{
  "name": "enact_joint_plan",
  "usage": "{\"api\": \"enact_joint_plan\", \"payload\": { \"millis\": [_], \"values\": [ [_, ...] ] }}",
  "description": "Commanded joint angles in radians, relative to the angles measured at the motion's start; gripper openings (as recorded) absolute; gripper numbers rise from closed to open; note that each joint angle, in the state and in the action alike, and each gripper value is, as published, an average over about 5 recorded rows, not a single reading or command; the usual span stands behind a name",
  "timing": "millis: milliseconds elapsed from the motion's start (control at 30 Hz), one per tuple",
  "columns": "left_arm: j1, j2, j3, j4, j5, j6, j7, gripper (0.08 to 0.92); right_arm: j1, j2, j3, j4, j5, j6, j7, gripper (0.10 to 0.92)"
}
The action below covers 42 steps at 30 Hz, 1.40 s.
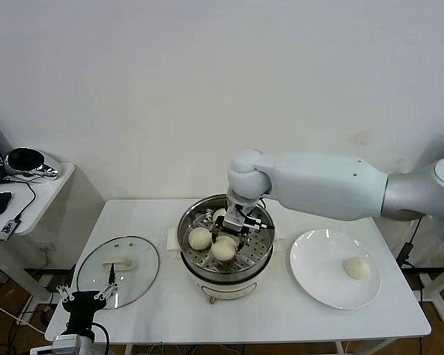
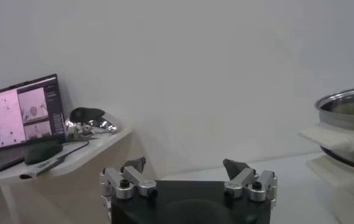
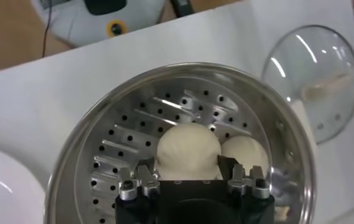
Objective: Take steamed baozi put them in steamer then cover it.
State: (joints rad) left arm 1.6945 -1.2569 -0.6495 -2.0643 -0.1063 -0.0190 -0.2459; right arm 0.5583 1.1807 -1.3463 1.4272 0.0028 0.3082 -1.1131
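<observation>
The steamer [image 1: 189, 255] is a shiny steel pot with a perforated tray [image 3: 134, 131] at the table's middle. My right gripper [image 1: 235, 228] reaches down into it, and its fingers [image 3: 147, 173] close against both sides of one baozi [image 3: 189, 149], low on the tray. A second baozi [image 3: 245, 152] lies beside it [image 1: 200, 238], and a third [image 1: 219, 214] is partly hidden behind the gripper. A fourth baozi [image 1: 357, 268] lies on the white plate [image 1: 318, 274] at the right. My left gripper [image 1: 89, 299] is parked open and empty at the table's front left corner.
The clear glass lid [image 1: 137, 279] with a white handle lies flat on the table left of the steamer, and shows in the right wrist view [image 3: 314, 73]. A side table [image 2: 73, 155] with a laptop stands farther left. The steamer's rim [image 2: 347, 100] shows in the left wrist view.
</observation>
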Motion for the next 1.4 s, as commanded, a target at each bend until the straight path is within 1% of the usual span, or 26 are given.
{"api": "enact_joint_plan", "payload": {
  "millis": [33,267,367,467,533,633,733,833,933,1000,1133,1200,1300,1400],
  "values": [
    [0.001,-0.002,0.0,0.0,0.001,-0.001,-0.001,0.823,-0.005,0.023,-0.017,-0.015,-0.048,0.081,-0.001,0.645],
    [0.004,-0.004,-0.001,-0.001,0.002,-0.002,-0.002,0.823,-0.002,0.017,-0.02,-0.008,-0.043,0.098,0.003,0.657],
    [0.004,-0.004,-0.001,-0.003,0.002,-0.001,-0.001,0.823,0.003,0.011,-0.012,-0.009,-0.032,0.092,0.025,0.703],
    [0.003,-0.003,0.0,-0.006,0.002,-0.001,-0.001,0.823,0.021,-0.005,0.001,0.0,-0.003,0.079,0.029,0.778],
    [0.003,-0.002,-0.001,-0.008,0.002,0.0,-0.001,0.823,0.042,-0.025,0.01,0.011,0.021,0.068,0.02,0.808],
    [0.002,0.0,-0.003,-0.009,0.002,0.0,-0.001,0.823,0.079,-0.074,0.033,0.03,0.056,0.019,-0.006,0.821],
    [0.002,0.004,-0.005,-0.01,0.002,0.0,-0.001,0.823,0.117,-0.152,0.052,0.06,0.098,-0.103,-0.044,0.823],
    [0.002,0.009,-0.006,-0.01,0.002,0.0,0.0,0.823,0.153,-0.255,0.056,0.107,0.144,-0.29,-0.077,0.823],
    [0.0,0.016,-0.005,-0.01,0.003,0.0,0.001,0.823,0.169,-0.368,0.061,0.16,0.184,-0.489,-0.073,0.823],
    [-0.003,0.02,-0.002,-0.007,0.004,0.0,0.002,0.823,0.168,-0.45,0.068,0.195,0.202,-0.573,-0.06,0.823],
    [-0.01,0.027,0.007,-0.002,0.005,0.001,0.003,0.823,0.15,-0.632,0.073,0.273,0.214,-0.666,-0.044,0.823],
    [-0.014,0.028,0.013,0.001,0.007,0.002,0.003,0.823,0.125,-0.711,0.077,0.304,0.196,-0.694,-0.037,0.823],
    [-0.019,0.029,0.023,0.007,0.01,0.001,0.003,0.823,0.047,-0.807,0.116,0.322,0.122,-0.695,-0.035,0.823],
    [-0.021,0.03,0.031,0.012,0.016,0.001,0.004,0.823,-0.098,-0.892,0.229,0.303,0.022,-0.657,-0.04,0.823]
  ]
}}
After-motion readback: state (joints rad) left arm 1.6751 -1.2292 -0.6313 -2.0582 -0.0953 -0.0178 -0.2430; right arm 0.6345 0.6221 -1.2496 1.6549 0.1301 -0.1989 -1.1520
